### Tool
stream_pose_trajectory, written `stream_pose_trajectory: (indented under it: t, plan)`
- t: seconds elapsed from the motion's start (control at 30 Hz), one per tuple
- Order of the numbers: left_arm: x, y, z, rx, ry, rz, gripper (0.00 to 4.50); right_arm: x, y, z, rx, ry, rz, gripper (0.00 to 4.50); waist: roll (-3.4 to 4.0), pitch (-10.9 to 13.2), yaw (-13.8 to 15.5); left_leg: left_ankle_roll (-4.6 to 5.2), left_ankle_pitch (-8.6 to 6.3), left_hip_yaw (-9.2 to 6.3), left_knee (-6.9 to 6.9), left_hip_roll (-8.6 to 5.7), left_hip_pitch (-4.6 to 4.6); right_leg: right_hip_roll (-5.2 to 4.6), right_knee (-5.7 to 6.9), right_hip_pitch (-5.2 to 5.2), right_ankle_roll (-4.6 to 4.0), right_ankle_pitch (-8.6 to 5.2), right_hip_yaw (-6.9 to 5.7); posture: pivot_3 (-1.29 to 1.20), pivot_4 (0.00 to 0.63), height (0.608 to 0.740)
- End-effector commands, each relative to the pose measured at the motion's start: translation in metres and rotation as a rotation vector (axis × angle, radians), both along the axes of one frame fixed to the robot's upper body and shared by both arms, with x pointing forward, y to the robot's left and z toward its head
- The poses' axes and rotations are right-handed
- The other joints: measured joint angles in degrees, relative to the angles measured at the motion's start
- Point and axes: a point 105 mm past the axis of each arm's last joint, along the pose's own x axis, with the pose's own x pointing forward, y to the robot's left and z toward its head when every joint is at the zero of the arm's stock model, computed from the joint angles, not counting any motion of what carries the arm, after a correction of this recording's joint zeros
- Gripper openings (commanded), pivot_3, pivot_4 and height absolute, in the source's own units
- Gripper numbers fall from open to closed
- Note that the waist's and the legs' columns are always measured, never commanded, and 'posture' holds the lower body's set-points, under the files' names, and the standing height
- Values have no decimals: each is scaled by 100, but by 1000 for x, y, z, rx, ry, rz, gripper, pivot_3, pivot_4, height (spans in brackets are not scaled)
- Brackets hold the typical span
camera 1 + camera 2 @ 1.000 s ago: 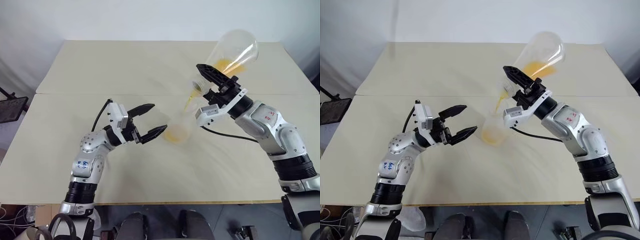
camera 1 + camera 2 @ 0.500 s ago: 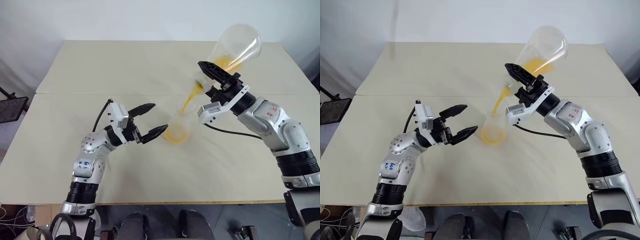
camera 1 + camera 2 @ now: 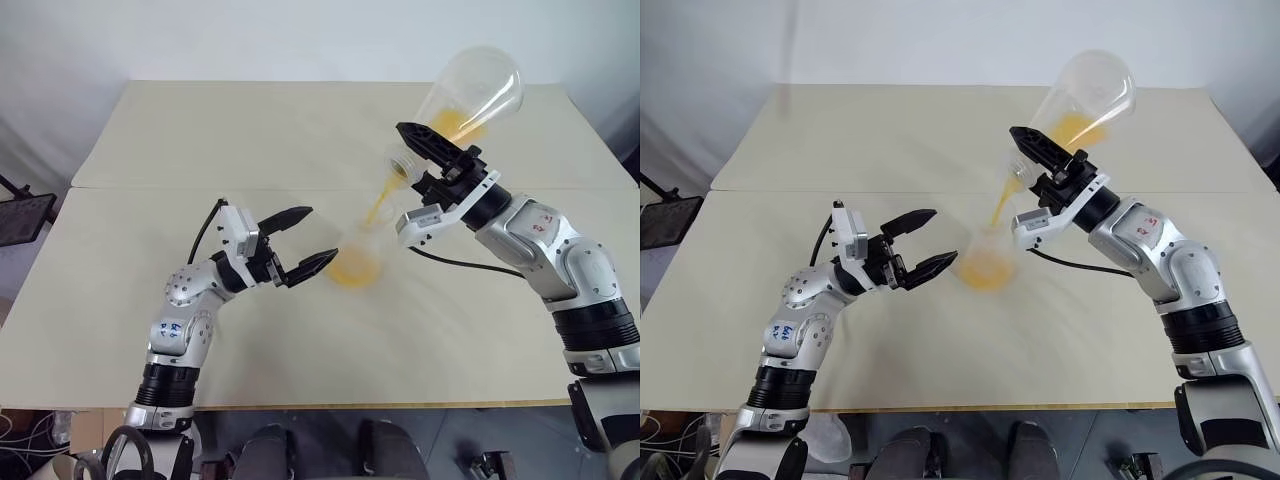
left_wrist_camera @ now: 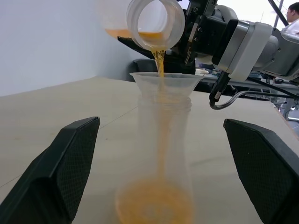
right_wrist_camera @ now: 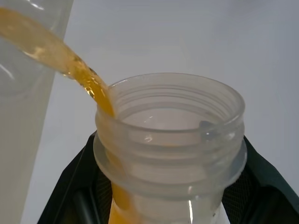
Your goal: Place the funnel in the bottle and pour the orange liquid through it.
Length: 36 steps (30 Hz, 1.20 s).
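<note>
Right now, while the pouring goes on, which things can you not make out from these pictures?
- The funnel stem, left wrist view: hidden inside the bottle neck.
- The bottom of the bottle, left wrist view: cut off by the picture's edge.
- The conical flask neck, eye views: the right gripper covers where it is held.

Legible markings are confined to the two robot arms. The left arm (image 3: 792, 335) carries blue handwritten marks on its silver upper segment; the characters are too small to read. The right arm (image 3: 1137, 232) carries small red handwritten marks on its silver forearm segment, also unreadable. No label, brand, number or graduation can be read on any vessel, and none on the worktop (image 3: 250, 130).
</note>
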Motion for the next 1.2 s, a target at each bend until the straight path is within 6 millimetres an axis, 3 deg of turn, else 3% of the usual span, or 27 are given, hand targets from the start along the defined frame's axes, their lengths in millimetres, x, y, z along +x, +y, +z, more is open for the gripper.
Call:
stream_pose_trajectory:
  t: [0.03,1.2]
  plan:
    - [-2,-2,10,-9,-51,-9,4500,-8,0,15,7,-66,18,2473,0,0,0,0,0,0,0,0,0,0,0,0,0,0,0,0,150,740]
    - [-1,-3,13,-18,-73,5,4500,-11,4,20,-11,-110,39,2473,0,0,-1,0,0,0,0,0,-1,0,-1,0,0,0,0,0,150,740]
